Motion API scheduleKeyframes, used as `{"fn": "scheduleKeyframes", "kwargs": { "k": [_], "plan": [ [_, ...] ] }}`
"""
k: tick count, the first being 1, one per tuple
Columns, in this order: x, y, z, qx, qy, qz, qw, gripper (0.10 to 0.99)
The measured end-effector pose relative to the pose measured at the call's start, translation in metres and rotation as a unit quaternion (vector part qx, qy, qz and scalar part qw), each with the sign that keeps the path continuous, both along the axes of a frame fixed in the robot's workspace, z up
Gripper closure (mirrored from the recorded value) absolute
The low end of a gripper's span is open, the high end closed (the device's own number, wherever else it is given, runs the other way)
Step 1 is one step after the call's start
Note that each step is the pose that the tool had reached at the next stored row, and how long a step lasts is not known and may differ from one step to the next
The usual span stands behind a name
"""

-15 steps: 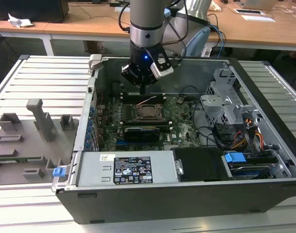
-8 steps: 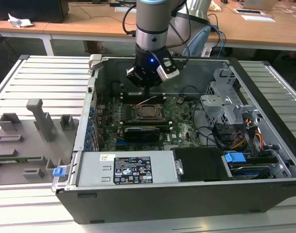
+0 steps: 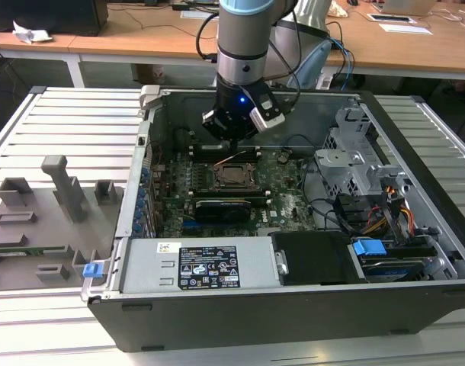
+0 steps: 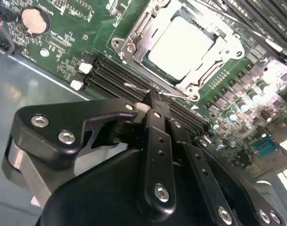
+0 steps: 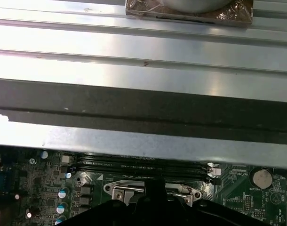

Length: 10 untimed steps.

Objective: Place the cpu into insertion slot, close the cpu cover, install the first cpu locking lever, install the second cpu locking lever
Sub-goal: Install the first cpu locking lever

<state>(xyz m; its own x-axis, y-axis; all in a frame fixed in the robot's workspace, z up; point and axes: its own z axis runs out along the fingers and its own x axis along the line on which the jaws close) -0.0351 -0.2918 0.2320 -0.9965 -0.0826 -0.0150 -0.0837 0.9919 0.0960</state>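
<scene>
cpu [image 4: 180, 47] seated in insertion slot [image 4: 134, 47]; cpu cover [image 4: 228, 47] closed

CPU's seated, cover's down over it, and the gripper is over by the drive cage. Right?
Not quite. The cpu is seated under the cover, but the gripper hangs beside the socket, not the drive cage, as the exterior view shows.

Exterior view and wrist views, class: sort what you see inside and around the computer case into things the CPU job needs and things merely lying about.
Belongs to the job:
- cpu, seated
- insertion slot
- cpu cover, down over the cpu
- hand, by the slot

Just lying about:
- round battery
- blue clip
- grey fixtures
- drive cage
</scene>
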Motion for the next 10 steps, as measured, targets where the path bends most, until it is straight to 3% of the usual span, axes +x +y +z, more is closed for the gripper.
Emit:
{"fn": "scheduleKeyframes", "kwargs": {
  "k": [10],
  "plan": [
    [0.0038,0.0008,-0.0033,0.0001,0.0,0.009,1.0,0.98]
  ]
}}
